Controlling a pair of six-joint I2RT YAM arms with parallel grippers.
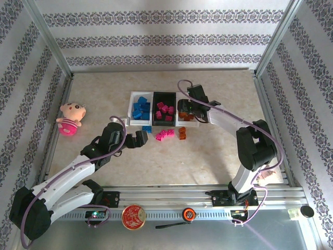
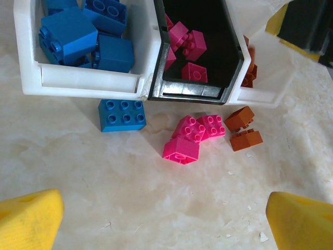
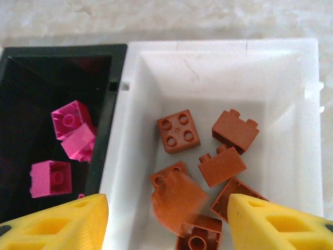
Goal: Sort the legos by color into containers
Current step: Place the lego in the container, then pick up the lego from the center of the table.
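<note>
- Across the middle of the table (image 1: pixel 218 156), three containers stand in a row with their walls touching: the left white tray (image 2: pixel 88 86), the black tray (image 2: pixel 187 92) and the right white tray (image 3: pixel 291 104).
- Left white tray: blue bricks (image 2: pixel 67 31) only. At least four show in a pile, and the edge of the left wrist view cuts off the rest.
- Black tray: pink bricks (image 3: pixel 67 119). Three are clear in the right wrist view, with a sliver of a fourth low down.
- Right white tray: orange bricks (image 3: pixel 178 130), seven counted. One is a blurred orange brick (image 3: pixel 174 200).
- Loose on the table just in front of the trays are six pieces. That's one loose blue brick (image 2: pixel 122 114), three loose pink bricks (image 2: pixel 182 150) bunched and touching, and two loose orange bricks (image 2: pixel 244 139) pressed together.
- Right fingers (image 3: pixel 62 224): spread wide over the right white tray, nothing clamped. The blurred orange brick sits in the gap between them, and neither finger appears to touch it.
- Left fingers (image 2: pixel 28 219): wide apart and empty, over bare table. All six loose pieces lie ahead of the tips, apart from them. The pink bunch is roughly centred in the gap, the blue one off to the left of that view and the orange pair to the right.
- One pink plush doll (image 1: pixel 70 119) sits near the table's left edge, well apart from everything.
</note>
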